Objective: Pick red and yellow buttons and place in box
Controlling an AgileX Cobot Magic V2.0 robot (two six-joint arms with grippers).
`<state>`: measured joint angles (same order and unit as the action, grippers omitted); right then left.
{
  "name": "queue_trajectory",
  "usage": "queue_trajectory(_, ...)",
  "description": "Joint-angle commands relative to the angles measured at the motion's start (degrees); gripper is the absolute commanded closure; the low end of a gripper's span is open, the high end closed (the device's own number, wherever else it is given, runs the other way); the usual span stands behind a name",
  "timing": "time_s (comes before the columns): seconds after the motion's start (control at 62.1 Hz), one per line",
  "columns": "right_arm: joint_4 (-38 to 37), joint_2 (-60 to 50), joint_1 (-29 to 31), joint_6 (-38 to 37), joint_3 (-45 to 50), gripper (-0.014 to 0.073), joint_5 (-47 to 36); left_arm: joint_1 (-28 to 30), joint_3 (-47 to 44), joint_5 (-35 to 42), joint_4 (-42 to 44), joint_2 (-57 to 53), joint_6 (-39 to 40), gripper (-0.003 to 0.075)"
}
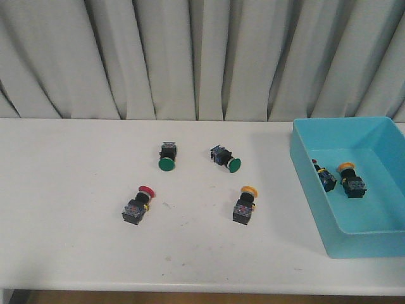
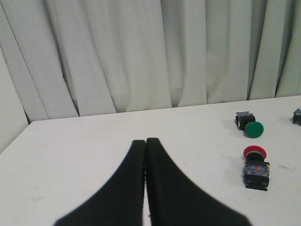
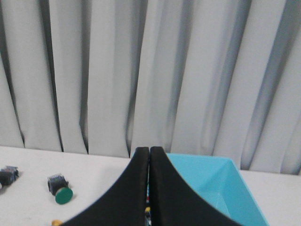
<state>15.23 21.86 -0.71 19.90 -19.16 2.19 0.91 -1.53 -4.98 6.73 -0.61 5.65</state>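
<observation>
Jaws of your left gripper (image 2: 145, 143) and right gripper (image 3: 149, 150) are pressed together, holding nothing. At 3 o'clock on the counter (image 1: 63, 190), the box (image 1: 380, 244) holds two buttons.

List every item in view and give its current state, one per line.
Red button: on the table, outside the box.
Yellow button: on the table, outside the box.
Two green buttons: on the table, lying on their sides.
Box: open, holding two buttons.
Left gripper: fingers shut, empty.
Right gripper: fingers shut, empty.
</observation>
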Motion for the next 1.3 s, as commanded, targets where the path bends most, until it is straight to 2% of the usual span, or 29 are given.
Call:
queue_trajectory(0.0,-8.01,-3.2,-0.06,-7.35,3.54,0.0601,-5.26,0.14,-2.84,3.72,-0.66,-0.83,0.19,0.0717)
queue_trajectory(0.193,-14.73,-12.43,-0.06,-17.41,13.6,0.0601,-5.26,0.14,-2.84,3.72,-0.66,-0.83,0.19,0.0717)
queue_trajectory(0.37,-15.23,-18.86,-0.06,-20.25,21.19,0.0601,-5.33,0.14,-2.84,3.72,-0.66,-0.83,0.19,0.0717)
queue_trajectory(0.499,-15.91,-22.59,-0.06,-19.9,21.28,0.0601,-0.71,0.14,-2.84,3.72,-0.66,-0.83,0.19,0.0717)
queue_trajectory(0.628,-17.96,-23.02,-0.06,-19.9,21.28,0.0601,-1.22,0.14,-2.84,3.72,-0.66,-0.83,0.19,0.0717)
queue_trajectory(1.288,-17.64,-23.02,-0.06,-19.9,21.28,0.0601,-0.96,0.14,-2.84,3.67,-0.66,-0.83,0.19,0.0717)
